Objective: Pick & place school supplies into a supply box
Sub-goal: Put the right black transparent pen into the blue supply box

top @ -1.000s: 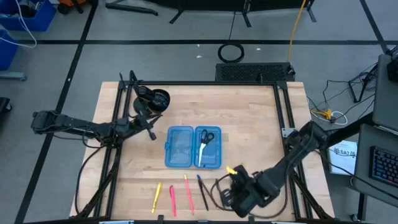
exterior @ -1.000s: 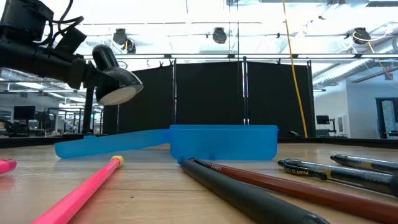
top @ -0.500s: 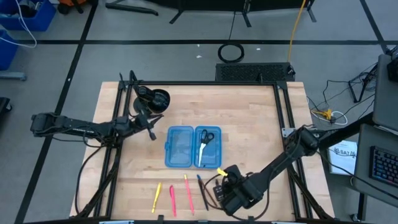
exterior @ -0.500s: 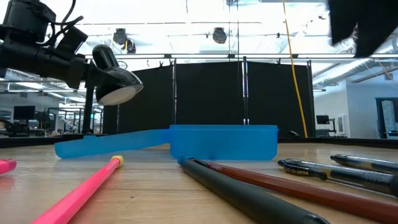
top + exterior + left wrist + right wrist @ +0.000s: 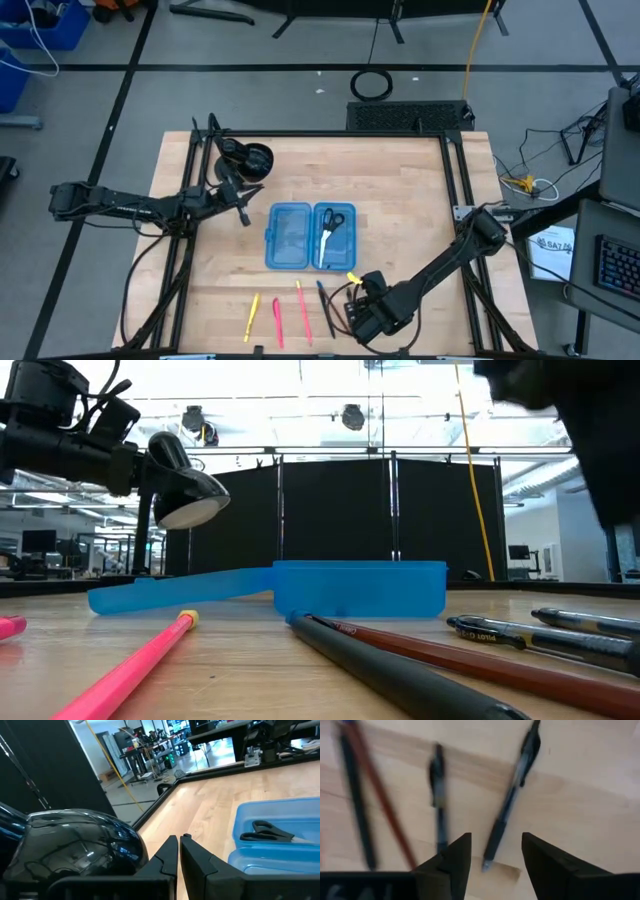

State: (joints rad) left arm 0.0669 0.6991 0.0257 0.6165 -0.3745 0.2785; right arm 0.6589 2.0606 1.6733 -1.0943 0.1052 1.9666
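Observation:
The blue supply box (image 5: 308, 237) lies open at mid-table, with black-handled scissors (image 5: 330, 224) in its right half. A yellow pen (image 5: 252, 316), two pink pencils (image 5: 277, 322) and dark pens (image 5: 324, 304) lie in a row near the front edge. My right gripper (image 5: 495, 852) hovers open above that row's right end (image 5: 348, 312). Its fingers stand on either side of a dark pen (image 5: 510, 805) without touching it. My left gripper (image 5: 179, 840) is shut and empty, left of the box beside a black desk lamp (image 5: 246, 160).
More pens lie under the right wrist: a second dark pen (image 5: 437, 795), a red-brown pencil (image 5: 380, 795) and a dark one (image 5: 352, 800). Black frame rails (image 5: 455, 190) run along the table's sides. Bare wood lies to the box's right.
My right gripper has come down over the dark pens and opened. In the low view its arm has come into the picture at the upper right. The left arm and all the supplies have kept still.

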